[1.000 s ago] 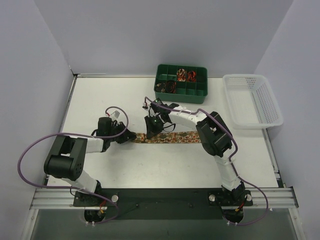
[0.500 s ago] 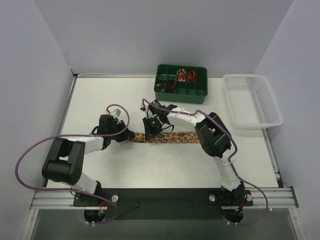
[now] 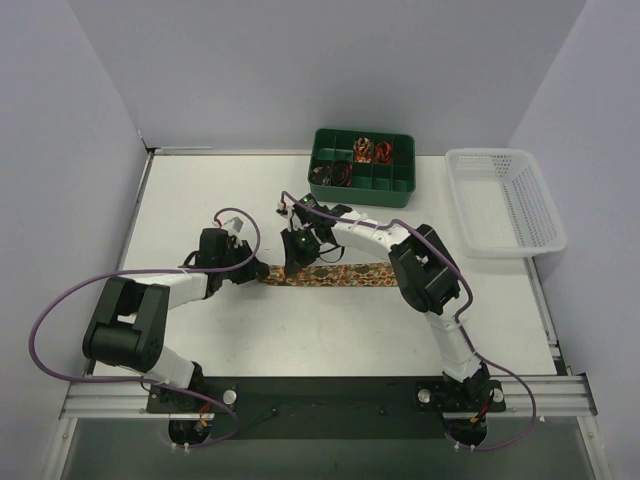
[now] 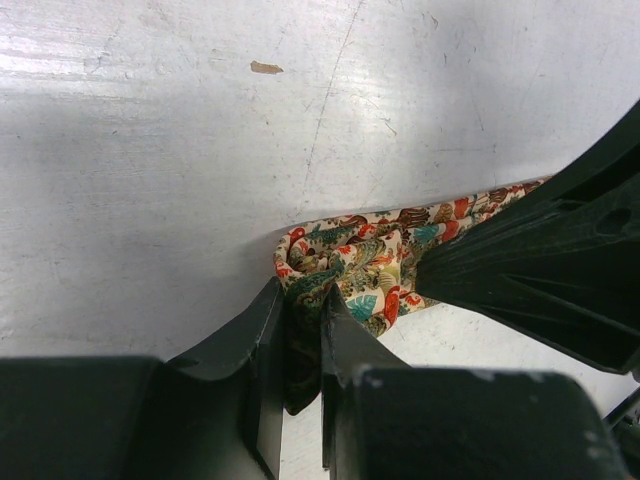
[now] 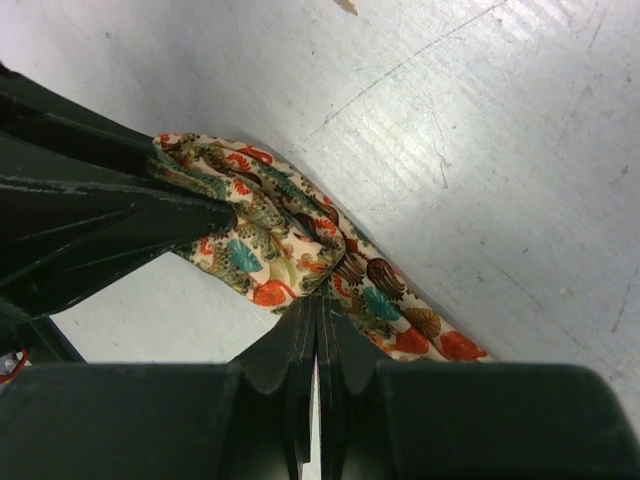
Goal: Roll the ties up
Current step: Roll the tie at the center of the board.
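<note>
While both arms are bending inward low over the worktop point(image 3: 200, 200), the left claw point(image 4: 302, 300) is gripping the bunched end of the tie point(image 3: 350, 273) and the right claw point(image 5: 317, 300) is pinching a fold beside it; the overhead view is showing its flat remainder.

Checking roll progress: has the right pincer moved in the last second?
Yes. In the top view the right pincer has shifted slightly left: it was under the green compartment box's left edge, now left of it.
</note>
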